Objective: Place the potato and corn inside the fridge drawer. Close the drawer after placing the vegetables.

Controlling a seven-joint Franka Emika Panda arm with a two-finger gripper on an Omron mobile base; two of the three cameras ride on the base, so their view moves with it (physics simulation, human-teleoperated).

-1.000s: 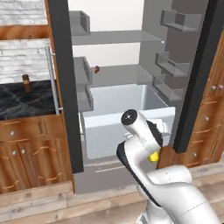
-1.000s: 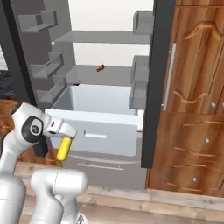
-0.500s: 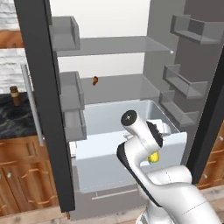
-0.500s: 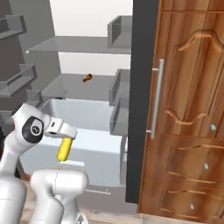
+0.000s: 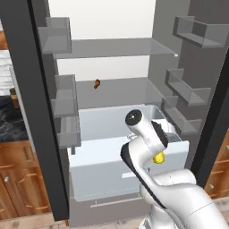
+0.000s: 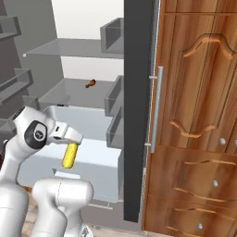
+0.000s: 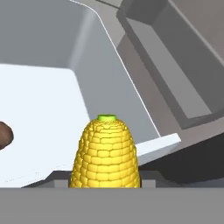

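My fingers (image 6: 70, 144) are clamped on the corn (image 6: 69, 155) above the open fridge drawer (image 5: 112, 172) — potato (image 7: 4, 135) already inside — leaving the corn's drop and the closing

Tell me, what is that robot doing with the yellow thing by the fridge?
The white robot arm's gripper holds a bright yellow corn cob pointing down, just above the front edge of the wide pale open fridge drawer. A small brown potato already lies inside the drawer. The corn is not in yet.
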